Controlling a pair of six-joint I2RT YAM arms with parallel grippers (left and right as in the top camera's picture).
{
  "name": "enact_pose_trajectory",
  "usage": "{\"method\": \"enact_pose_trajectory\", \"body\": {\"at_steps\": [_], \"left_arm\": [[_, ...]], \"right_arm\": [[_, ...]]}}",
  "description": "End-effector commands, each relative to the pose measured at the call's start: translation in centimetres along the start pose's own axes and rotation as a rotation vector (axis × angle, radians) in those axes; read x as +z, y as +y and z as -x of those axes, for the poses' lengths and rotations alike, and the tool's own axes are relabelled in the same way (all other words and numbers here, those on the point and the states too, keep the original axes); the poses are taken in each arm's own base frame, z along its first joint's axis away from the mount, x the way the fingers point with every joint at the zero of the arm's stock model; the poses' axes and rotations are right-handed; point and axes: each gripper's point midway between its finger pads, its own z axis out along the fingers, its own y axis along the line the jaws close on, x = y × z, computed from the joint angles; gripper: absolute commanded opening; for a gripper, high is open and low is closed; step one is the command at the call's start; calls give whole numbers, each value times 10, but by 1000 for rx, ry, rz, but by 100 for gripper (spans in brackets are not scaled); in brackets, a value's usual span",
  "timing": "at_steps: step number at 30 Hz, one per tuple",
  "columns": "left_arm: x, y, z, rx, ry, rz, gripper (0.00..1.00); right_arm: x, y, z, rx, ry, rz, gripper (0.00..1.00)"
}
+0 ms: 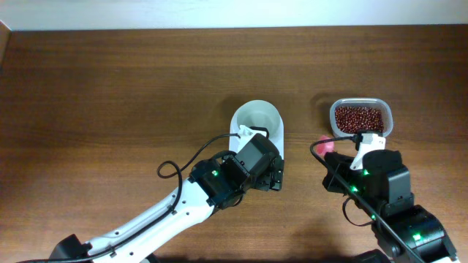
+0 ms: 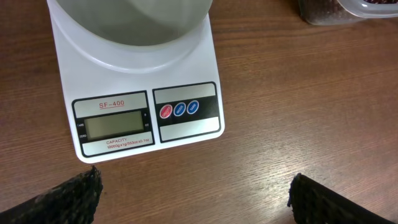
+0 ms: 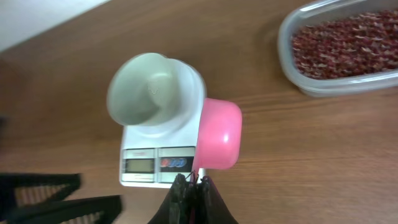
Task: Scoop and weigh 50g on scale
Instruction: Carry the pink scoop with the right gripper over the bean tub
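While left gripper [image 2: 194,186] hangs wide open at 6 o'clock of scale [image 2: 137,74], right gripper [image 3: 194,180], clamped on pink scoop [image 3: 219,134], should dip shallow into bean tub [image 3: 329,89] at 2 o'clock.

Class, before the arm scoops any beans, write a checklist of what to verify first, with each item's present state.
1. Right claw shut on pink scoop: ok.
2. Bowl on the scale empty: ok.
3. Display showing zero: not ok, no digits visible.
4. Tub of red beans uncovered, beans exposed: ok.
5. Left claw open, not touching the scale: ok.
6. Scoop empty: cannot tell.
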Motion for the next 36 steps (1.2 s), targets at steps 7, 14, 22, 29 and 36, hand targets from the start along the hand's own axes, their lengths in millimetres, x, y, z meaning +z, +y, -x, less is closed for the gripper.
{"method": "enact_pose_trajectory", "body": {"at_steps": [7,14,22,29,36], "left_arm": [[-3,0,3,-12,-17,4,99],[-3,0,3,-12,-17,4,99],[-3,0,3,-12,-17,4,99],[-3,0,3,-12,-17,4,99],[-3,0,3,-12,-17,4,99]], "right_arm": [[-9,18,-25,0,140,112,4],[-10,12,-35,6,184,86,4],[-10,4,-39,8,195,49,4],[-8,-15,-25,1,117,-68,4],[-10,-35,-12,-12,45,-184,4]]}}
